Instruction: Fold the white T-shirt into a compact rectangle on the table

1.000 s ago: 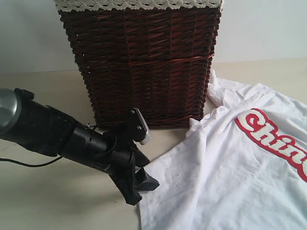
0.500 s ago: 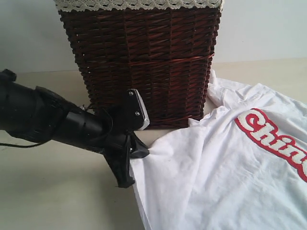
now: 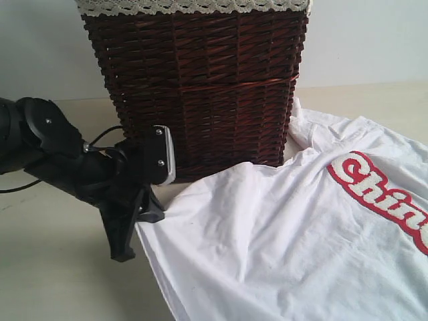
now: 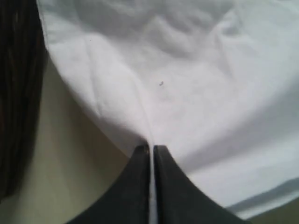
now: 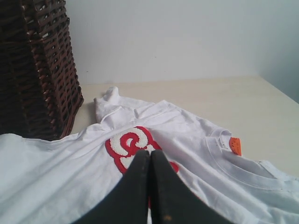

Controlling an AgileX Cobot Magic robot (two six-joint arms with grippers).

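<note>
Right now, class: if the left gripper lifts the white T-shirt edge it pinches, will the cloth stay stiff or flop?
Probably floppy: the white T-shirt wrinkles toward the left gripper, shut on its edge. Likely light: the cloth looks thin. Lifted, it may drag along the table and brush the wicker basket.

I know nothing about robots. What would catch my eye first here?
A tall dark wicker basket with lace trim stands at the back of the table. Beside it a white T-shirt with bold red lettering lies spread out. At its edge, the black left tool is pinched shut on the cloth.
</note>
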